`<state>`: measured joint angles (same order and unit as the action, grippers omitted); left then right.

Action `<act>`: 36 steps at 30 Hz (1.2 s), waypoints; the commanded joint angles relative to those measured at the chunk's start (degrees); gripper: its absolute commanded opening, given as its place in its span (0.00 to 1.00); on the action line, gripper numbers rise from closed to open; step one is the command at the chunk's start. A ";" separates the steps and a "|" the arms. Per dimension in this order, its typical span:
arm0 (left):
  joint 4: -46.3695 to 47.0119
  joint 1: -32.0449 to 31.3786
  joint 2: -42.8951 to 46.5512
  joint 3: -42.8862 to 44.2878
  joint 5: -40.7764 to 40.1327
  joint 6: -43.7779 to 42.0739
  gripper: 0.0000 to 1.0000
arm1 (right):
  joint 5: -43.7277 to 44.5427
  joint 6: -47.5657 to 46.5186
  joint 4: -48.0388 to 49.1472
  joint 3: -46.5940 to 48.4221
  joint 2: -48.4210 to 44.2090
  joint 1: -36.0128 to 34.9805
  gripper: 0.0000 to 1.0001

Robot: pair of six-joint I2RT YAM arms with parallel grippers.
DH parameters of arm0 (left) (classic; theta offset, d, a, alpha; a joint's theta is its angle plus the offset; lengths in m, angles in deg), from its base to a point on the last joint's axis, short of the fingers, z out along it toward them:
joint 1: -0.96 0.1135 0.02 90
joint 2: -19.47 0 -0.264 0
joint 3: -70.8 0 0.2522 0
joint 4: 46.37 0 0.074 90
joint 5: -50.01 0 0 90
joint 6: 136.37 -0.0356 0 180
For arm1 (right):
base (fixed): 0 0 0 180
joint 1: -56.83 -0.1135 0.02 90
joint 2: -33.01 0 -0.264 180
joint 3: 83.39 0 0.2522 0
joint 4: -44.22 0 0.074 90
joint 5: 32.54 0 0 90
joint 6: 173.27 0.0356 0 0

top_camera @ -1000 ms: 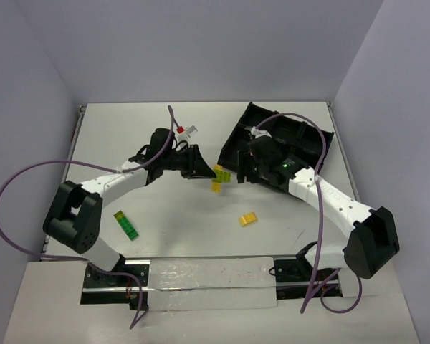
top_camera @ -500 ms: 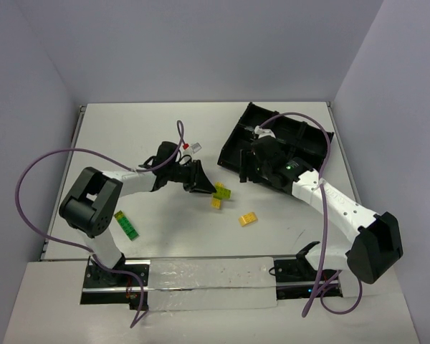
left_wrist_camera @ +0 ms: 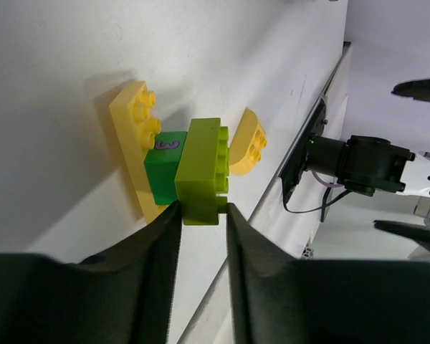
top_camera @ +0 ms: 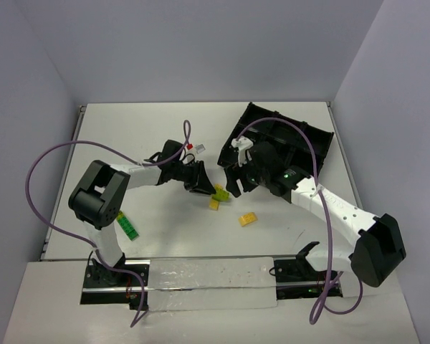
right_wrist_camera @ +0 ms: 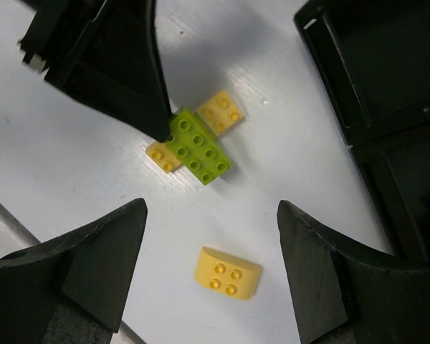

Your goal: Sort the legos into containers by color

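- Left wrist view: left pincer (left_wrist_camera: 201, 211) clenched on the lime brick (left_wrist_camera: 201, 172) of a lime-green-yellow stack (top_camera: 217, 195), low at the table (left_wrist_camera: 57, 72).
- Right pincer (right_wrist_camera: 211, 215): released, empty, just beside; the stack lies ahead of it, its yellow plate (right_wrist_camera: 222, 111) slanting across the gap.
- Tray (top_camera: 301, 140): behind the right pincer.
- Change: the stack is lowered toward the table and the left arm has come down with it.
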<state>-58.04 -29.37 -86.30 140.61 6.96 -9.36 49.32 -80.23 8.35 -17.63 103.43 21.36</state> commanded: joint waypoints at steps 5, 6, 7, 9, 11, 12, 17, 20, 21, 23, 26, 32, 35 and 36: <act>-6.43 0.18 0.20 4.60 -2.13 -5.45 0.83 | 0.08 -11.54 7.14 -0.57 1.38 -4.29 0.79; -7.22 0.18 0.15 4.72 -2.17 -5.63 0.86 | 0.81 -12.41 7.48 -0.52 1.59 -5.08 0.79; -8.34 0.18 0.21 5.38 -2.37 -6.55 0.88 | 2.07 -13.67 8.21 -0.65 2.64 -6.20 0.79; -9.96 0.28 1.01 5.91 -3.28 -7.42 0.89 | 3.39 -15.24 9.17 -0.32 4.07 -7.42 0.80; -12.38 0.72 2.36 6.47 -4.35 -8.40 0.90 | 3.25 -16.10 9.14 0.46 6.65 -7.68 0.81; -13.59 1.01 3.43 6.66 -4.94 -8.77 0.90 | 3.03 -16.43 8.66 1.06 7.92 -7.69 0.81; -19.66 5.71 9.48 6.89 -8.10 -10.03 0.90 | 1.16 -17.99 7.27 3.05 11.48 -7.86 0.81; -23.23 12.15 14.22 6.36 -9.23 -10.47 0.90 | 0.33 -18.42 7.96 3.97 13.75 -7.95 0.81; -23.86 13.27 15.58 6.48 -10.12 -10.55 0.90 | 0.09 -18.47 8.04 4.46 14.76 -7.91 0.80; -25.22 16.09 18.43 6.81 -11.75 -10.58 0.90 | -0.52 -18.52 8.58 5.17 16.48 -7.92 0.80; -26.51 19.82 20.85 7.66 -14.06 -10.12 0.90 | -0.47 -18.00 9.71 5.39 18.94 -8.04 0.76; -27.26 21.59 22.72 8.38 -15.32 -9.85 0.90 | 0.90 -17.13 13.69 4.73 21.40 -7.95 0.70; -27.17 21.59 22.30 8.20 -15.29 -9.65 0.89 | 1.56 -15.97 14.19 5.12 22.32 -8.00 0.64; -27.25 21.62 22.05 8.20 -15.34 -9.61 0.89 | 1.85 -15.56 14.40 5.24 22.61 -8.02 0.61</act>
<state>-83.92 -8.15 -64.84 146.87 -7.39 -18.57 49.78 -97.35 18.62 -14.42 125.01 13.67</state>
